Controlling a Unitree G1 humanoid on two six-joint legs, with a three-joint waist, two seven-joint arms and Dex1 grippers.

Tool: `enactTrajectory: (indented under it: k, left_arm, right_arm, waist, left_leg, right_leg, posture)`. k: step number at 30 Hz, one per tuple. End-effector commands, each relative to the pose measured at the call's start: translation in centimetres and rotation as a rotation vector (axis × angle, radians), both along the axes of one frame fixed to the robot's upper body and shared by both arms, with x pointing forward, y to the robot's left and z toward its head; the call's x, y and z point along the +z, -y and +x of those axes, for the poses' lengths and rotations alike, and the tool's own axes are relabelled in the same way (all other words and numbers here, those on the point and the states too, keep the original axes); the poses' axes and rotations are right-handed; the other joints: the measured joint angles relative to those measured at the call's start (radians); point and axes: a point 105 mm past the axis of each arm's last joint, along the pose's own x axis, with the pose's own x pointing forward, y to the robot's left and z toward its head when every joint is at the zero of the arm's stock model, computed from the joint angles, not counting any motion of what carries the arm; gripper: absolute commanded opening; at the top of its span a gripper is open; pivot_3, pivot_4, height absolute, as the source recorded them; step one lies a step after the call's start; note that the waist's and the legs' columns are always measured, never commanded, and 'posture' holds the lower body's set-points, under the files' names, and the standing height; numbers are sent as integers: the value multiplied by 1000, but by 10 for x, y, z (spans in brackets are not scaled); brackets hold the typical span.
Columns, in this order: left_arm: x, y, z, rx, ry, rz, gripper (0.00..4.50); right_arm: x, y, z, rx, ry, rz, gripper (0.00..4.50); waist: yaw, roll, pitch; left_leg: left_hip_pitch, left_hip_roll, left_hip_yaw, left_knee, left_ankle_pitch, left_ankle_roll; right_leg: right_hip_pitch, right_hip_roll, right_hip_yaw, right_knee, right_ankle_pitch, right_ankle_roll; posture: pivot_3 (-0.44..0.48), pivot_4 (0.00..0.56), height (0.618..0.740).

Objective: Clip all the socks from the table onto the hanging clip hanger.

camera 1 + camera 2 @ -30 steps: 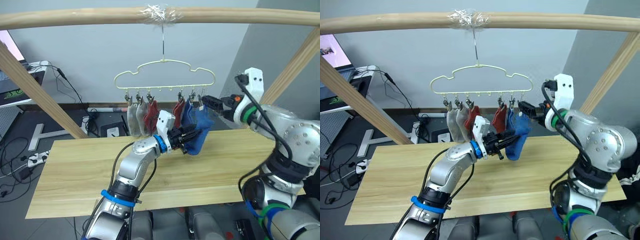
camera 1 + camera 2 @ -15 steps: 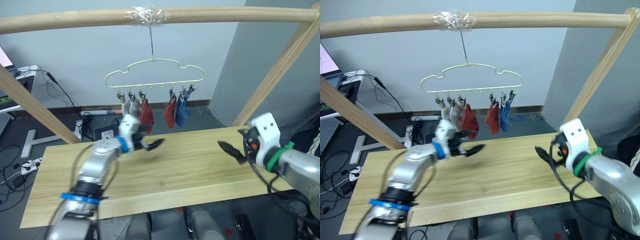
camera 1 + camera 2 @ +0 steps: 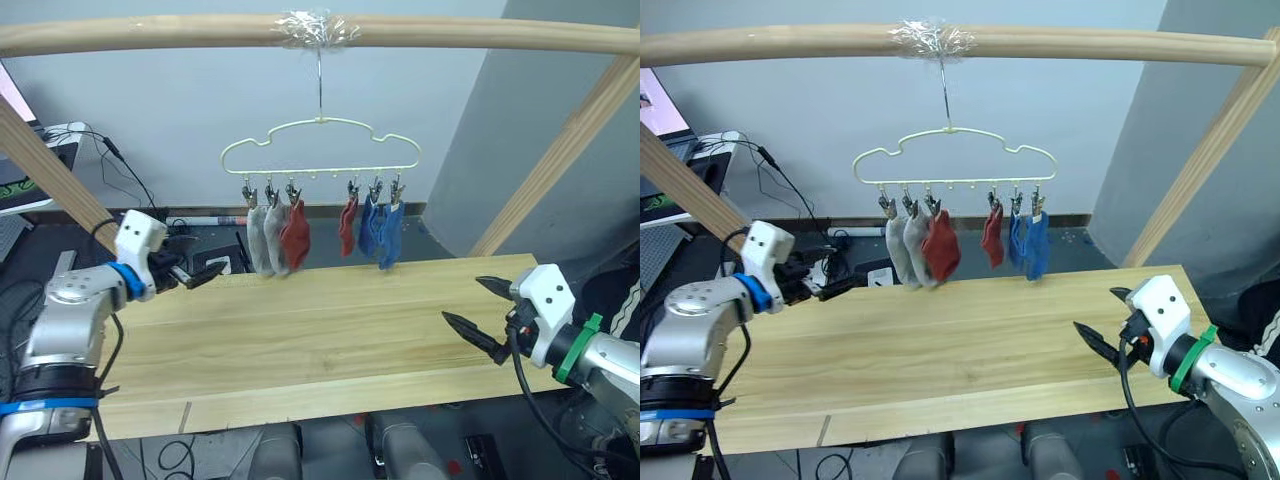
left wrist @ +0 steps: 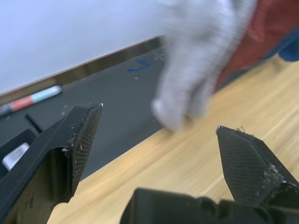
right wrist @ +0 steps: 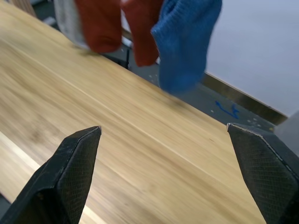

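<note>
- With both sets of fingers spread and holding nothing, the left gripper (image 3: 200, 272) hangs over the bench's left end and the right gripper (image 3: 482, 318) over its right end, both well apart from the hanger.
- Light wooden bench (image 3: 320, 345) lies bare between the two grippers, with no sock on the part that shows.
- Cream wire clip hanger (image 3: 320, 152) hangs by its hook from a round wooden rail (image 3: 150, 33) above the bench's far edge.
- Six socks hang from its clips: two light grey socks (image 3: 262, 236) and one rust-red sock (image 3: 295, 233) in the left group, then a second rust-red sock (image 3: 348, 225) and two blue socks (image 3: 383, 232) in the right group.
- Judging by this, the clipping looks finished, with nothing left to pick up.
</note>
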Motion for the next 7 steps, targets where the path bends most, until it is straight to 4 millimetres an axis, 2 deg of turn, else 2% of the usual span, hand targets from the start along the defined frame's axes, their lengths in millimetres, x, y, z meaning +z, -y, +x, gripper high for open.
enactTrajectory:
  k: [1, 7]
  left_arm:
    - [8, -5, -6, 34, 30, 11, 4457]
    - [10, -1, -5, 69, 30, -43, 4457]
  right_arm:
    - [11, 3, 5, 7, 62, 3, 4500]
    - [14, 0, 13, 17, 87, 10, 4500]
  waist:
    - [12, 0, 0]
    - [32, 0, 0]
  left_leg:
    - [0, 0, 0, -1, 0, 0]
    - [0, 0, -1, 2, 0, 0]
  right_leg:
    - [0, 0, 0, 0, 0, 0]
    - [0, 0, 0, 2, 0, 0]
  posture:
    - [139, 153, 740]
    - [153, 142, 740]
